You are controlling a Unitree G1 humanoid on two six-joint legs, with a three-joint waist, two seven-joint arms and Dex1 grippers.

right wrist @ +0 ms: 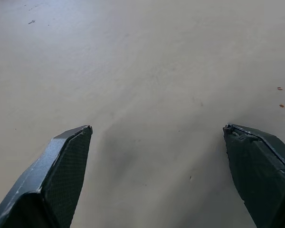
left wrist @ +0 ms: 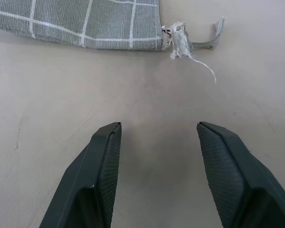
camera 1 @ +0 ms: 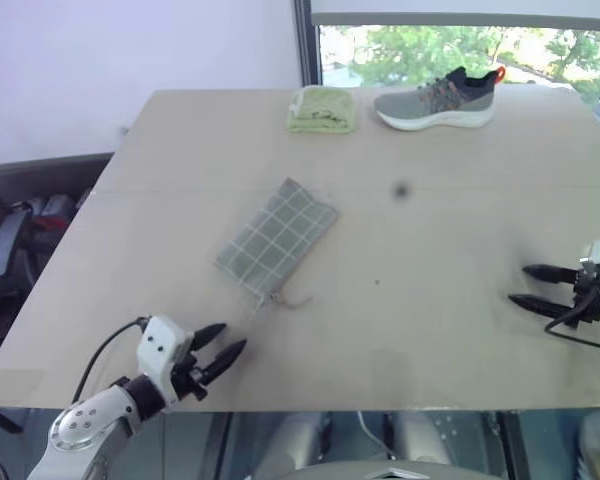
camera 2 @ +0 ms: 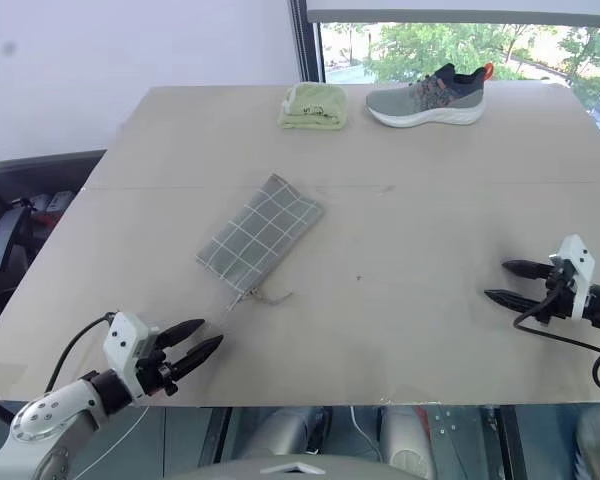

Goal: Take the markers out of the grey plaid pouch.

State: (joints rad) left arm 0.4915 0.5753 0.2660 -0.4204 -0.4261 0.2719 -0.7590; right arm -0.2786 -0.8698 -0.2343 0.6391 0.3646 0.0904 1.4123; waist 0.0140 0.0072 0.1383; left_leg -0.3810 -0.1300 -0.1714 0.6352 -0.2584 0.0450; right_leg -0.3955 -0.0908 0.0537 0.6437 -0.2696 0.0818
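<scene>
Lying closed mid-table, the grey plaid pouch (camera 1: 276,241) sits untouched, no markers out yet, so the whole task apparently remains. The left gripper (camera 1: 223,352) hovers near its pull cord (left wrist: 183,42), fingers spread; the right gripper (camera 1: 533,286) waits well apart, wide and empty.

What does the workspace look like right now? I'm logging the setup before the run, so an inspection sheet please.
Surface: tan table, a dark smudge past the middle.
Job's things: plaid pouch lies flat and slanted near the middle, its pull cord at the near end; no markers seen.
Clutter: folded green cloth and grey shoe at the far edge.
Grippers: left gripper open, holding nothing, just short of the pouch's near end; right gripper open, holding nothing, over bare table at the right.
Cables: black cable along the left arm, another at the right wrist.
Surroundings: white wall, window with trees.
</scene>
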